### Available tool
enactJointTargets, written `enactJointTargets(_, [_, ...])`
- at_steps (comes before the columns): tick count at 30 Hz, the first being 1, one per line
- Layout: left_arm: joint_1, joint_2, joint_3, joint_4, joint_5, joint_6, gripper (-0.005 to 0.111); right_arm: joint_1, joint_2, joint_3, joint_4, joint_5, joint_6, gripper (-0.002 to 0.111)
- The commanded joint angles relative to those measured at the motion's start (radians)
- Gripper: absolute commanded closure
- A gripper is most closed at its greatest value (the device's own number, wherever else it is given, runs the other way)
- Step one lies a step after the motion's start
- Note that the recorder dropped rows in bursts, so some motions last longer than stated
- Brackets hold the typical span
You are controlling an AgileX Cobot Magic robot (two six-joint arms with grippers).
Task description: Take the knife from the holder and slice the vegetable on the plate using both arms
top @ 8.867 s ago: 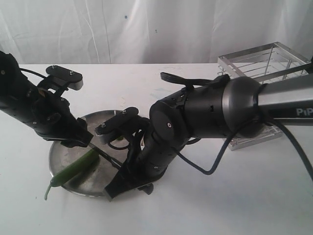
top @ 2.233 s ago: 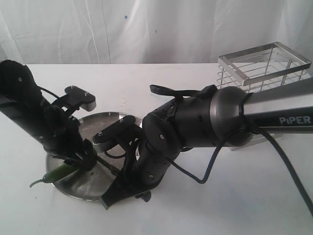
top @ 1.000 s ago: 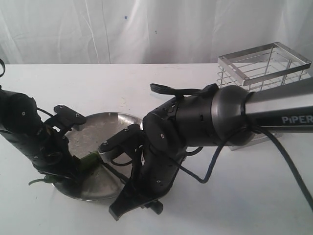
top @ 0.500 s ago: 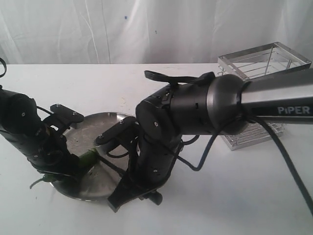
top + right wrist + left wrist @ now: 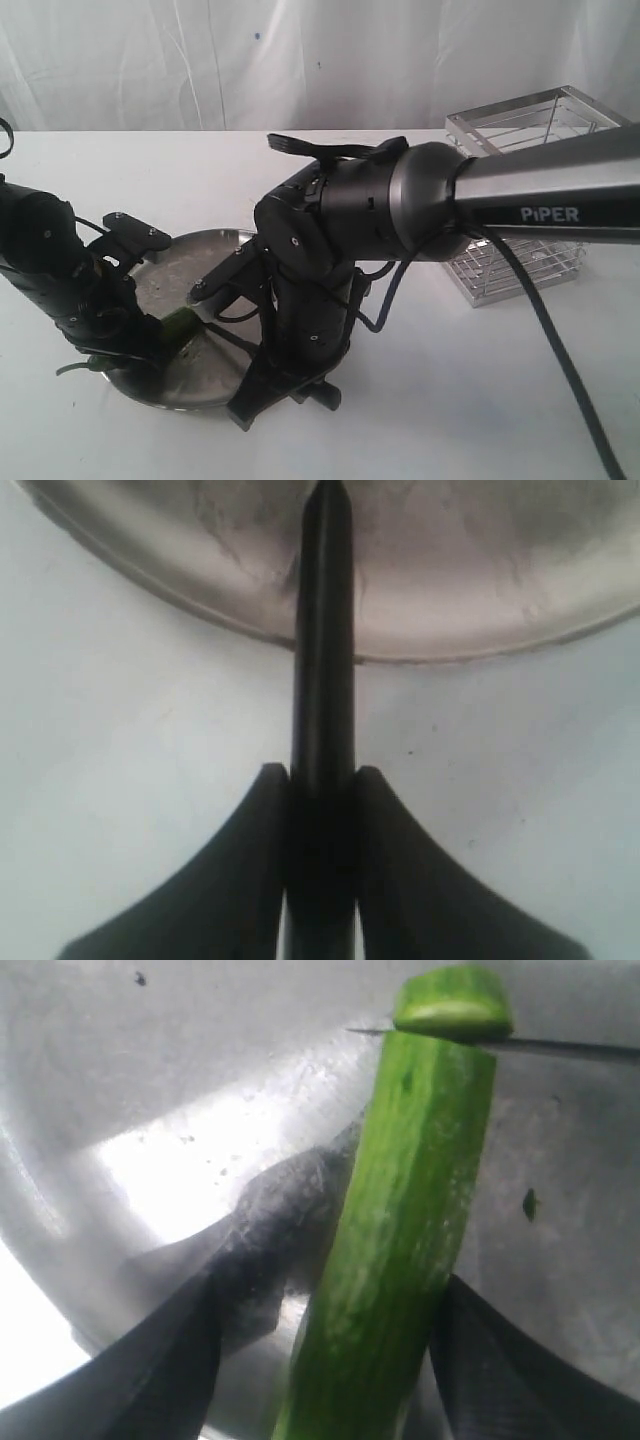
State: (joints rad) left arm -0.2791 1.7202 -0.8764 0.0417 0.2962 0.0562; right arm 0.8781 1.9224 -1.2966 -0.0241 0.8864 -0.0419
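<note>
Item: cucumber [image 5: 400,1260], slender, glossy green with pale streaks, lying on the steel plate [image 5: 205,250]. I am seeing a short end piece [image 5: 452,1002] sitting just past the knife blade [image 5: 560,1048], which is crossing the cucumber near its tip.

Left gripper [image 5: 330,1360]: I am keeping both fingers open around the cucumber, one on each side, not yet gripping it.

Right gripper [image 5: 322,790]: I am clamping the knife's black handle [image 5: 322,680], which is reaching over the plate rim from above the white tabletop [image 5: 450,400].

Wire holder [image 5: 520,180]: standing well apart, beyond my right arm.
</note>
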Motion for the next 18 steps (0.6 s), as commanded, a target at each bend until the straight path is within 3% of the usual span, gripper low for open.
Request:
enactJointTargets(1, [0.000,-0.003,0.001,-0.003,0.014,-0.012,0.043,-0.001,0.000,-0.010,-0.015,0.025,-0.026,0.108])
enactJointTargets(18, [0.000,-0.003,0.001,-0.003,0.014,-0.012,0.043,0.021,0.130,-0.170,-0.038,0.072,-0.071,0.108])
